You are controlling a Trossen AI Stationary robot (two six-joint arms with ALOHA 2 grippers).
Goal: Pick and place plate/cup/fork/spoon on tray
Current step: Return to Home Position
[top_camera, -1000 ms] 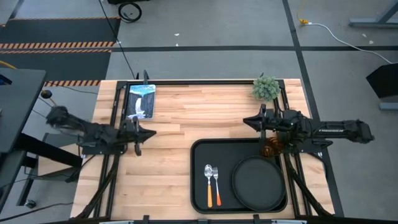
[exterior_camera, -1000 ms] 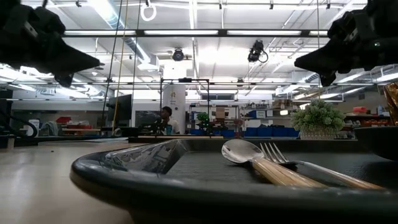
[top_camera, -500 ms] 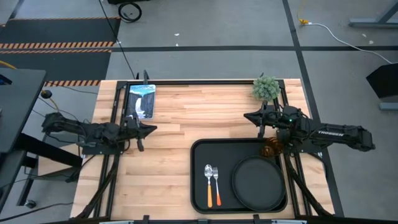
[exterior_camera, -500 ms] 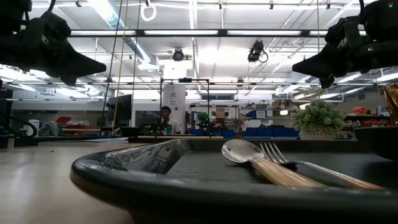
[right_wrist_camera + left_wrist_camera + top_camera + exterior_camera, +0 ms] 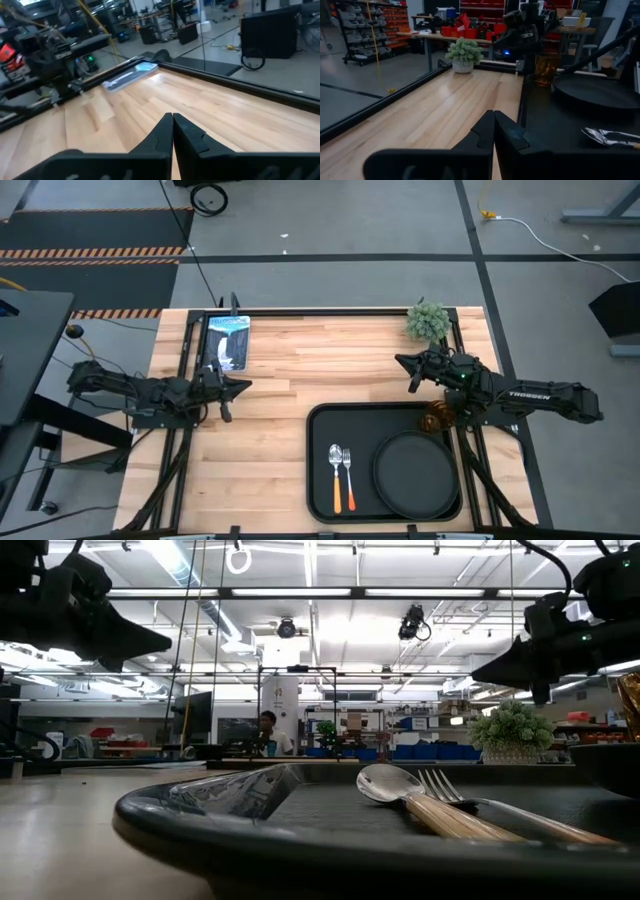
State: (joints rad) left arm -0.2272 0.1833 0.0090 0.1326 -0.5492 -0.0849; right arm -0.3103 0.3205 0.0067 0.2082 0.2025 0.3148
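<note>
The tray (image 5: pixel 322 470) holds the plate (image 5: pixel 415 473), spoon (image 5: pixel 337 465) and fork (image 5: pixel 349 468); the cup (image 5: pixel 436 419) stands at its far right corner. Both tools, left (image 5: pixel 238 389) and right (image 5: pixel 405 363), hover closed and empty beside the tray.

Large black rectangular tray (image 5: pixel 318 470) on the desk's right front. Round matte black plate (image 5: pixel 415 475) flat in its right half. Amber cup (image 5: pixel 435 419) upright at its back right corner. Spoon (image 5: pixel 337 476) and fork (image 5: pixel 349 477) side by side, left of plate, handles frontward.
</note>
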